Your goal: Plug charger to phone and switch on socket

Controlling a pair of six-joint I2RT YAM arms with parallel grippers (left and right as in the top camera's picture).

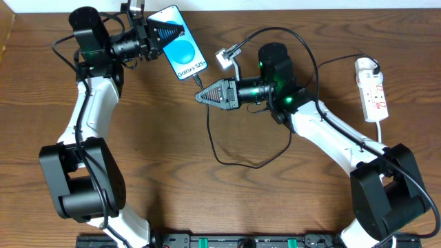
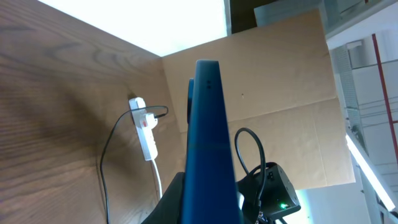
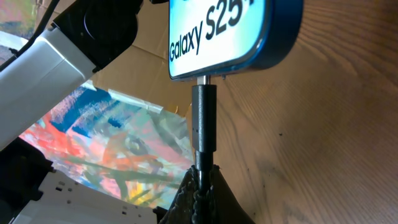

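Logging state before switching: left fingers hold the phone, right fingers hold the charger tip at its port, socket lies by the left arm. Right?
No: the socket lies by the right arm, as the overhead view shows. The rest holds.

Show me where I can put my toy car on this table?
Most bare table: front middle, below the charger loop, between left arm and right arm. Also outside the left arm. Crowded: the phone, between left gripper and right gripper, and by the socket.
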